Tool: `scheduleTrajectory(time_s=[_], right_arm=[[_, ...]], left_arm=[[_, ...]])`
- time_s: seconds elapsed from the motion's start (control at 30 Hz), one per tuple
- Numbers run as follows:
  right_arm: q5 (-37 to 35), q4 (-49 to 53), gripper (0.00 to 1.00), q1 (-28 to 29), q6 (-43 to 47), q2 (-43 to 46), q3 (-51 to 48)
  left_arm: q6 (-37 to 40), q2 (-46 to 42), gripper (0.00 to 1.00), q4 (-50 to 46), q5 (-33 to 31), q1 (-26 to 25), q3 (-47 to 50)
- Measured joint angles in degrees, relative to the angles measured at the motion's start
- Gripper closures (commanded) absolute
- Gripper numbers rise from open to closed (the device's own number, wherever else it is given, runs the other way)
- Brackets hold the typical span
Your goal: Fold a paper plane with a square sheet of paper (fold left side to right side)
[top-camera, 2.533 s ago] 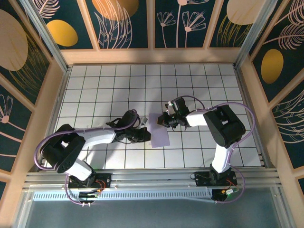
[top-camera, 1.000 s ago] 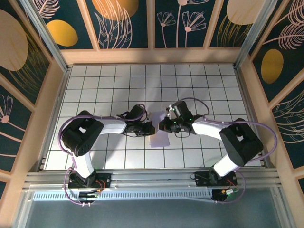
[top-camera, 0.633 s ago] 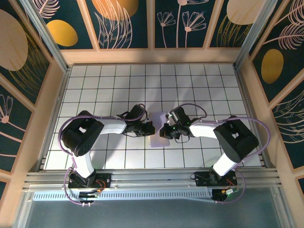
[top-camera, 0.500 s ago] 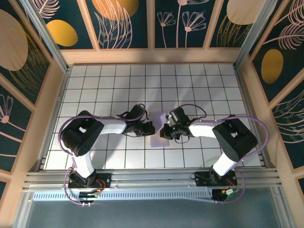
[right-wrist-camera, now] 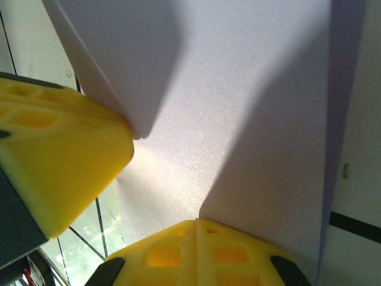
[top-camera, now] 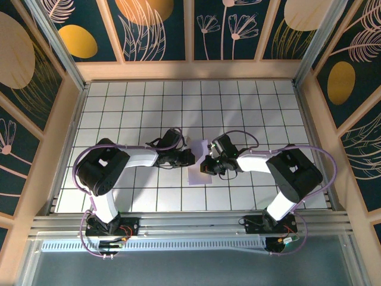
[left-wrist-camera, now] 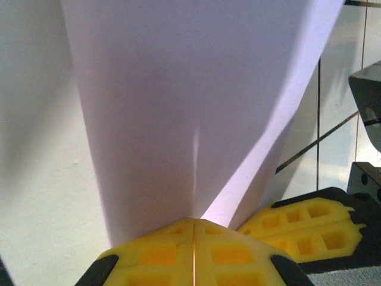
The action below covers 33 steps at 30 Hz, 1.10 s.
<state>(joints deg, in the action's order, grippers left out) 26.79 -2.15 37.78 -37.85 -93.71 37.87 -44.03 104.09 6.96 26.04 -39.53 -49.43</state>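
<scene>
Top external view: the thin, smooth lavender sheet of paper [top-camera: 199, 173] sits mid-table on the white tiled table [top-camera: 149, 107]. The left gripper [top-camera: 190, 158] and right gripper [top-camera: 205, 166] each reach it from opposite sides, their yellow pocketed pads [left-wrist-camera: 161, 253] pressed together.

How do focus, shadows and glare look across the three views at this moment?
Top external: sharp and evenly lit, the paper pale but distinct. Left wrist: close yellow fingers slightly soft, no glare. Right wrist: dark shadows flank a bright diagonal band across the paper.
</scene>
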Motion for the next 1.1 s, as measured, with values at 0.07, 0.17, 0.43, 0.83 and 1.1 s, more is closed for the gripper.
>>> scheduleTrajectory(time_s=[0.07,0.17,0.43,0.83,1.1], right_arm=[[0.0,0.0,1.0,0.0,0.0,-0.1,0.0],[0.0,-0.2,1.0,0.0,0.0,-0.1,0.0],[-0.2,-0.1,1.0,0.0,0.7,-0.1,0.0],[-0.4,0.0,1.0,0.0,1.9,-0.1,0.0],[-0.3,-0.4,1.0,-0.2,2.1,0.0,-0.5]], left_arm=[[0.2,0.0,0.91,0.0,-0.5,0.2,0.0],[0.5,0.0,0.9,0.0,-1.1,0.2,0.0],[0.5,0.1,0.88,0.5,-2.2,0.2,0.2],[-1.2,0.5,0.91,3.3,-2.5,1.1,1.9],[-2.3,0.5,0.91,5.9,-0.8,2.9,3.3]])
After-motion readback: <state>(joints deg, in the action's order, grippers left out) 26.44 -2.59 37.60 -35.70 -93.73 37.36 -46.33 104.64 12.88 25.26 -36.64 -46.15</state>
